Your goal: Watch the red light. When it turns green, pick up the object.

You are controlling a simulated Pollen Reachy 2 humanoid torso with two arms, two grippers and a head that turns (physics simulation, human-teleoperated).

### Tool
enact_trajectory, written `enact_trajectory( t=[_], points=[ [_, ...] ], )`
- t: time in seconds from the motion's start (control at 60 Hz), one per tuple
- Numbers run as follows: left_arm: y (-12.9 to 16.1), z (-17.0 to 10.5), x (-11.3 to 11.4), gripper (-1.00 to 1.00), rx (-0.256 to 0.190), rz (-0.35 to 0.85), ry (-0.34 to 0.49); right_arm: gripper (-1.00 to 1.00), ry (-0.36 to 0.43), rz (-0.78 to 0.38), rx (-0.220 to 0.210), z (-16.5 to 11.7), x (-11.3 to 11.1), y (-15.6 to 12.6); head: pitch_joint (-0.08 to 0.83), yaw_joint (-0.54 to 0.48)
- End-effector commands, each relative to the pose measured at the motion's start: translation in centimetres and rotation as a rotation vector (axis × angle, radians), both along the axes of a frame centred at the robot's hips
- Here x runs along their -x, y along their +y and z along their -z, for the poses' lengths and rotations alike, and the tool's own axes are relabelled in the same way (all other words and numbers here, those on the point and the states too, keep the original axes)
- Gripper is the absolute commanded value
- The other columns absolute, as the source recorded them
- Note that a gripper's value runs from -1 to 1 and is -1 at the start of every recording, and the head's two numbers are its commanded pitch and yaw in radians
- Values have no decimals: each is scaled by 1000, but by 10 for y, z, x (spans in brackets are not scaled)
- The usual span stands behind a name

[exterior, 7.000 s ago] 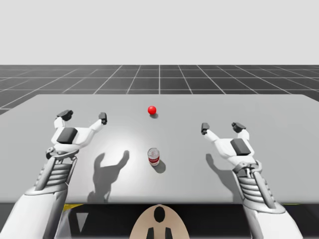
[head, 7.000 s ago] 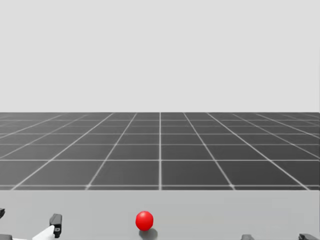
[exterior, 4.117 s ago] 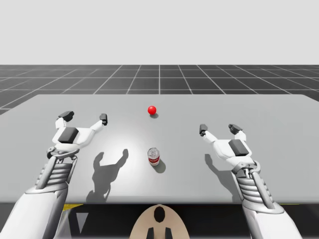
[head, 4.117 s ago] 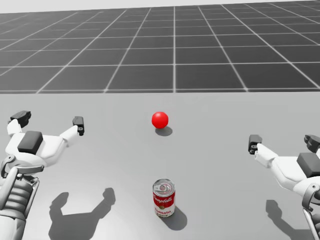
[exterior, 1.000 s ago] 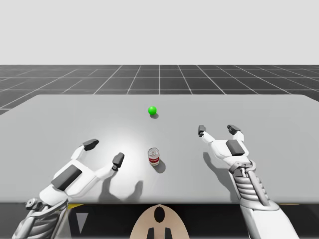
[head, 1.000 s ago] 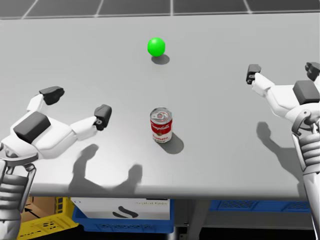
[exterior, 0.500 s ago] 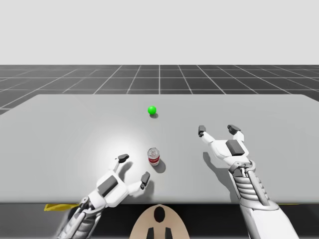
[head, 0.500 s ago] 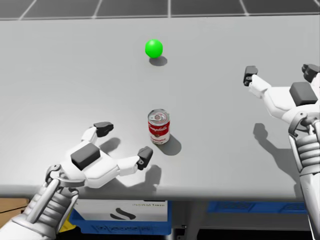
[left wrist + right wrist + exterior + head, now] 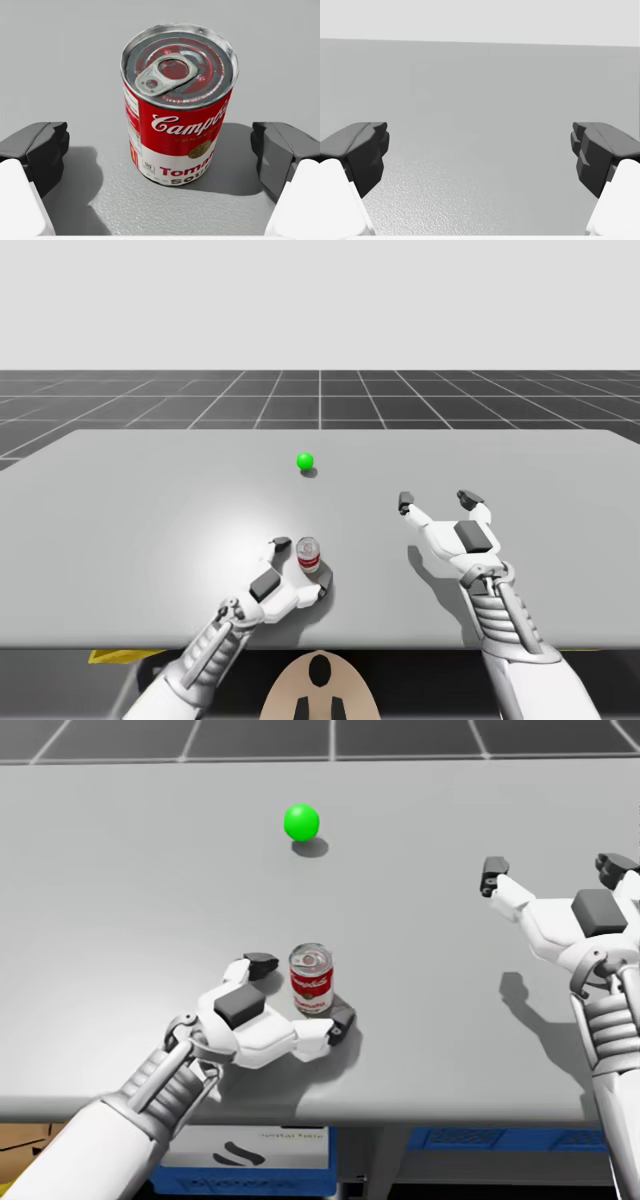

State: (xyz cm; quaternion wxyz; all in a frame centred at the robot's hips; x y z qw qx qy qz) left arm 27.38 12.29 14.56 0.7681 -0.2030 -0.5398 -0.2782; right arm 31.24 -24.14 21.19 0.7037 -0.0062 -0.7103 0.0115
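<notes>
The light ball (image 9: 305, 461) on the far middle of the table glows green (image 9: 301, 822). A red and white can (image 9: 309, 554) with a pull-tab lid stands upright near the front edge (image 9: 311, 979). My left gripper (image 9: 300, 564) is open, low over the table, one finger on each side of the can (image 9: 302, 991). In the left wrist view the can (image 9: 177, 105) stands between the fingers with a gap on both sides of it. My right gripper (image 9: 436, 500) hovers open to the right of the can with nothing in it (image 9: 552, 870) (image 9: 482, 150).
The grey table (image 9: 150, 500) is bare to the left and at the back. Below its front edge are a white box (image 9: 245, 1150) in a blue crate, another blue crate (image 9: 480, 1135) and a yellow crate (image 9: 20, 1190).
The light has gone from red to green. My left arm has swung in from the left, and its open fingers now straddle the can. My head has tilted far down. The right arm is still.
</notes>
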Motion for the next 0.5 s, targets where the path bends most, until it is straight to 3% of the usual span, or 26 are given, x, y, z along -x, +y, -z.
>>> enact_trajectory(
  t=[0.017, 0.283, 0.3, 0.317, 0.333, 0.35, 0.383, 0.5],
  points=[
    [-51, -5, -8, -1000, 118, 7, 33, -1000, 0, -2, -10, 0, 1, 1, 698, 23],
    [-59, 1, -10, -1000, 122, 13, 41, -1000, -1, -4, -13, -1, 1, 1, 698, 22],
    [-59, 1, -9, -913, 122, 14, 44, -1000, -1, -4, -14, -1, 1, 1, 698, 22],
    [-58, 1, -8, -362, 122, 15, 44, -1000, -1, -4, -14, -1, 1, 1, 697, 22],
    [-58, 1, -8, -60, 121, 13, 43, -1000, -1, -4, -14, -1, 1, 1, 697, 22],
    [-57, 1, -6, 771, 125, 16, 37, -1000, -1, -4, -14, -1, 1, 1, 697, 22],
    [-57, 0, -5, 937, 126, 16, 38, -1000, 0, -4, -14, -1, 1, 1, 696, 24],
    [-56, -2, 0, 985, 127, 25, 33, -1000, 1, -5, -14, -1, 1, 1, 693, 25]
  ],
)
